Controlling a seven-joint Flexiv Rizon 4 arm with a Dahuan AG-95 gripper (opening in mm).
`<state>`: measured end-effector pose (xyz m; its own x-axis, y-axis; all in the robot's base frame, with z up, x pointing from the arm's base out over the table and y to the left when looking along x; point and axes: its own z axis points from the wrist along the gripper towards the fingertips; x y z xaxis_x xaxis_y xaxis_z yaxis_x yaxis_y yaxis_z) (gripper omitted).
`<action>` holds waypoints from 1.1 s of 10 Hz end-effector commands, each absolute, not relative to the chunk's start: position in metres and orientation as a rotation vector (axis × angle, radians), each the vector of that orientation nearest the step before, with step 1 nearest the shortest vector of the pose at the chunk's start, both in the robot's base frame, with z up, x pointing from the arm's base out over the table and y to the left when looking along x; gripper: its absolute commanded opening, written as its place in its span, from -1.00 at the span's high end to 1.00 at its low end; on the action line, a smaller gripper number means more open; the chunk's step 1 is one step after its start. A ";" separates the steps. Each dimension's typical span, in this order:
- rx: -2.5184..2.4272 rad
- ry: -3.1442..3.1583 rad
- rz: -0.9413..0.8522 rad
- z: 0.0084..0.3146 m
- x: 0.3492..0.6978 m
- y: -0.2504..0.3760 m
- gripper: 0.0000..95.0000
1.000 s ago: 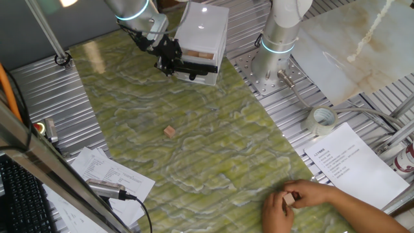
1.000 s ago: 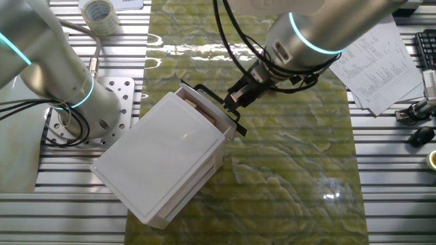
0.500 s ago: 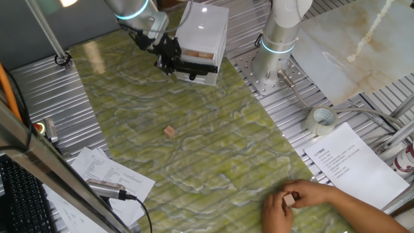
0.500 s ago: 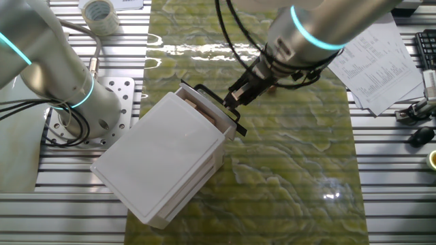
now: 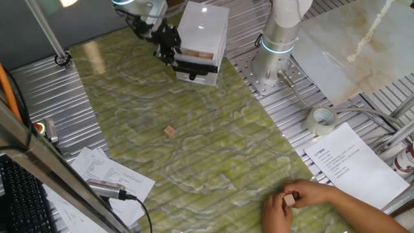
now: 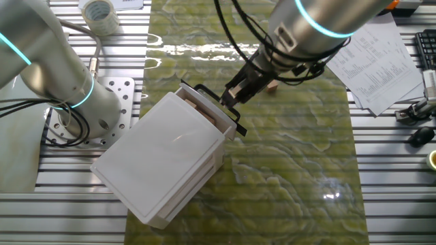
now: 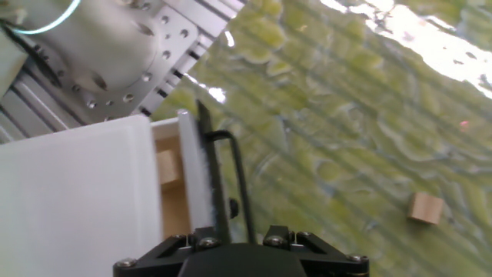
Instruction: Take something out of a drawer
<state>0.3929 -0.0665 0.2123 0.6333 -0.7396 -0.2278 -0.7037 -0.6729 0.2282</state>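
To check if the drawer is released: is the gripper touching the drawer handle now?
Cannot tell. In the other fixed view the gripper overlaps the black handle of the drawer, with no plain gap or contact. The hand view hides the fingertips.

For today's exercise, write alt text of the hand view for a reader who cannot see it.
A white drawer with a black bar handle stands partly pulled out of a white box, showing tan wooden blocks inside. The end effector's black body fills the bottom edge, and another block lies alone on the green marbled table.
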 end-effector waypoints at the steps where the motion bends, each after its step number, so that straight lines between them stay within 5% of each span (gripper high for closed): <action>1: 2.739 -1.137 -0.425 0.209 0.385 -0.080 0.20; 11: 2.800 -1.150 -0.350 0.200 0.386 -0.080 0.20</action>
<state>0.3833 -0.0797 0.2013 0.6895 -0.7034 -0.1727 -0.6821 -0.7108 0.1717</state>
